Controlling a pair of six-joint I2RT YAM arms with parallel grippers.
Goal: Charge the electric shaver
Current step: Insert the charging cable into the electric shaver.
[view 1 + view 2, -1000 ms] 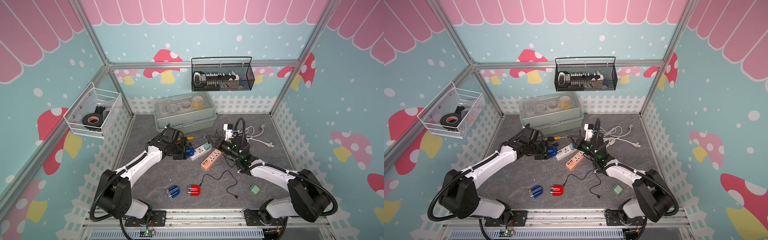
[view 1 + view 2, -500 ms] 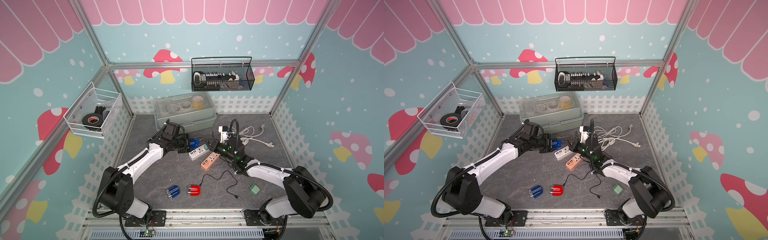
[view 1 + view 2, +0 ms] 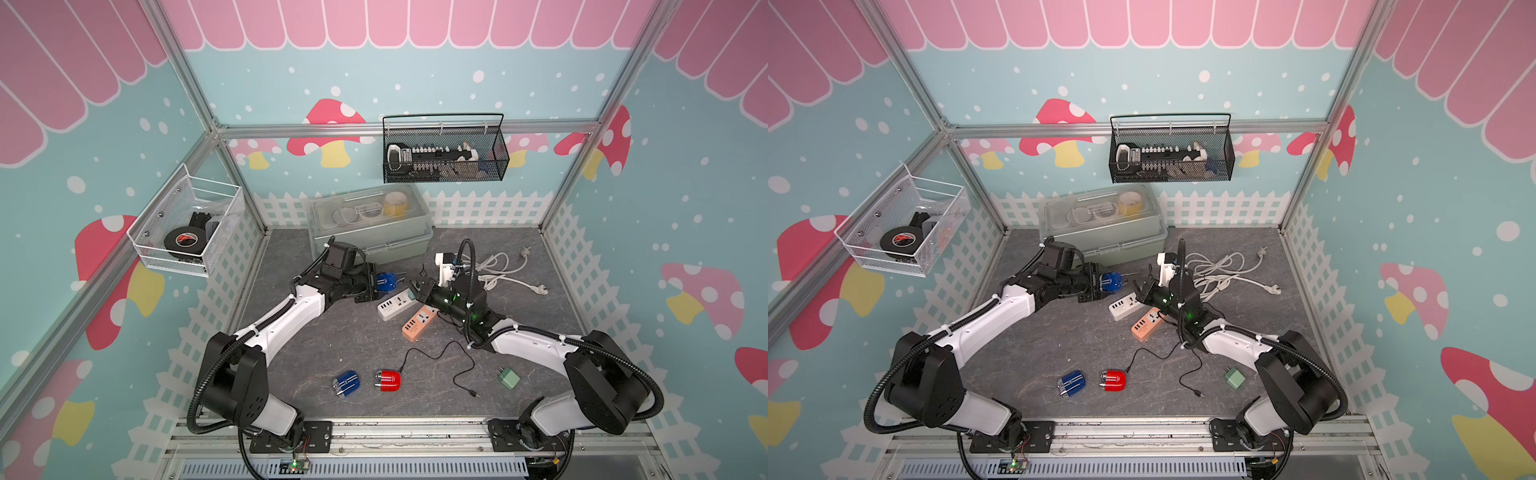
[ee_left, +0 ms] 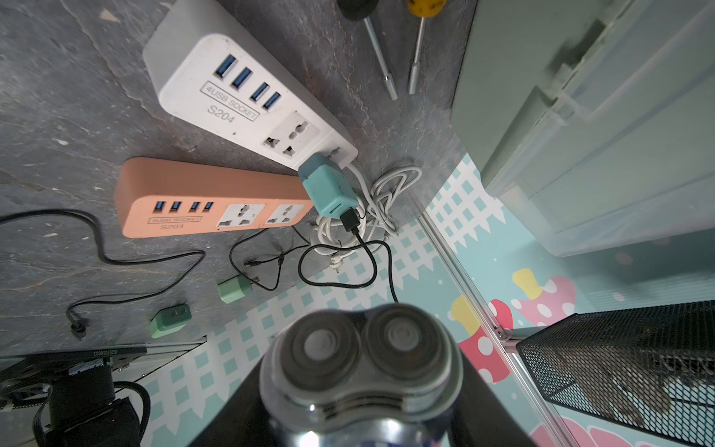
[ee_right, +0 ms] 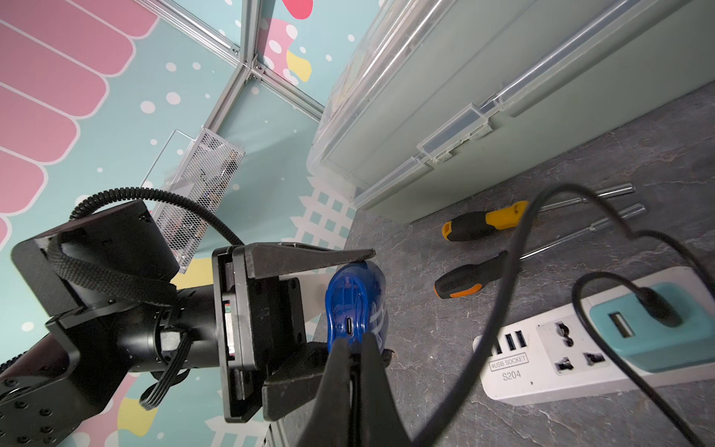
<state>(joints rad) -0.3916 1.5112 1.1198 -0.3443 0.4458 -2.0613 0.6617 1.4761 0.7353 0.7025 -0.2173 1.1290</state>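
Note:
My left gripper is shut on a blue electric shaver and holds it above the table, in front of the storage box. The shaver's twin-foil head is at the bottom of the left wrist view. The small charging port on its base faces my right gripper, which is shut on the end of a black cable just short of the port. The cable runs from a teal adapter plugged into the white power strip. The plug tip is hidden between the fingers.
An orange power strip lies beside the white one. Two screwdrivers lie by the pale green storage box. Near the front are a blue shaver, a red shaver with its own black cable, and a green adapter. White cords are at back right.
The left gripper has lifted the blue shaver and carried it back and right. The right gripper has moved left with the cable end, closing up to the shaver's base.

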